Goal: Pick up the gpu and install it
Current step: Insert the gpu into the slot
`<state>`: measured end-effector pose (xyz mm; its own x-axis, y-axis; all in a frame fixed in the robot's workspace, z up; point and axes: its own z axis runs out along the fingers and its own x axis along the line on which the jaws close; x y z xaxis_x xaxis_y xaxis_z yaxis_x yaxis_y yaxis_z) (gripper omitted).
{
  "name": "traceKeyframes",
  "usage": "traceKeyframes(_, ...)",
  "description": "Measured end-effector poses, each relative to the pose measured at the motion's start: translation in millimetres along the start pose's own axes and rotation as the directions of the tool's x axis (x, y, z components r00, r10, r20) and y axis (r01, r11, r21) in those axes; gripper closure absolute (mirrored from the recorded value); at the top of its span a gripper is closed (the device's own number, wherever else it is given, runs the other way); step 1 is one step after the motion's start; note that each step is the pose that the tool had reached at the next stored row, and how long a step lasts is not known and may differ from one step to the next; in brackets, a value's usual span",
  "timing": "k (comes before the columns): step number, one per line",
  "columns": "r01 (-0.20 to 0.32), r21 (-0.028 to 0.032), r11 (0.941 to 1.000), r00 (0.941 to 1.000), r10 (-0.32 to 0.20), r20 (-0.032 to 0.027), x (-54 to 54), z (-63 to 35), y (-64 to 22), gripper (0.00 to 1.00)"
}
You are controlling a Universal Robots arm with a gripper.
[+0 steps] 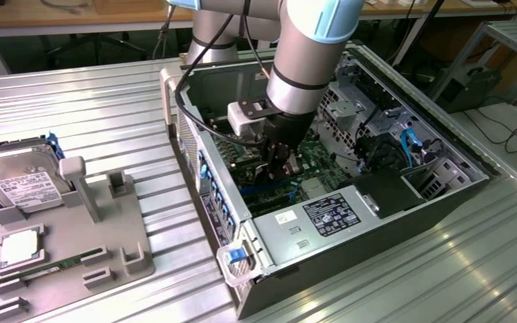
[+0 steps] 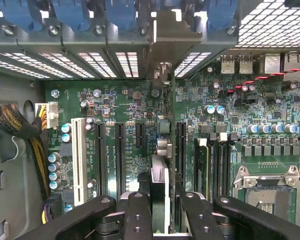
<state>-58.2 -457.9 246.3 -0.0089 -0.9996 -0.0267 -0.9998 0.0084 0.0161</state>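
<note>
**GPU held edge-on over the motherboard slots**

So the gpu (image 2: 159, 195) is inside the case (image 1: 438, 145), clamped edge-on between the gripper (image 2: 159, 212) fingers (image 2: 137, 215), standing on its thin edge right over the motherboard (image 2: 125, 107). In the wrist view its bracket (image 2: 162, 65) runs up toward the vented rear wall of the case, and the card lines up between two of the long black slots (image 2: 180, 150). Can't tell if it's actually seated in a slot or just above it.

In the exterior view the arm (image 1: 308, 60) reaches straight down into the open case, gripper (image 1: 279, 165) low over the green board. The psu (image 1: 326, 219) sits just beside it toward the near end of the case.

Off to the exterior view's left there's a grey tray (image 1: 115, 232) on the metal table (image 1: 88, 114), with a hard drive (image 1: 16, 178) and a memory stick (image 1: 56, 266) on it, well apart from the case.
</note>
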Motion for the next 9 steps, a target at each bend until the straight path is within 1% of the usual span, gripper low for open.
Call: traceKeyframes(9, 0.0, -0.0001, 1.0, 1.0, 0.0, 0.0, 0.1, 4.5, -0.1, 0.73)
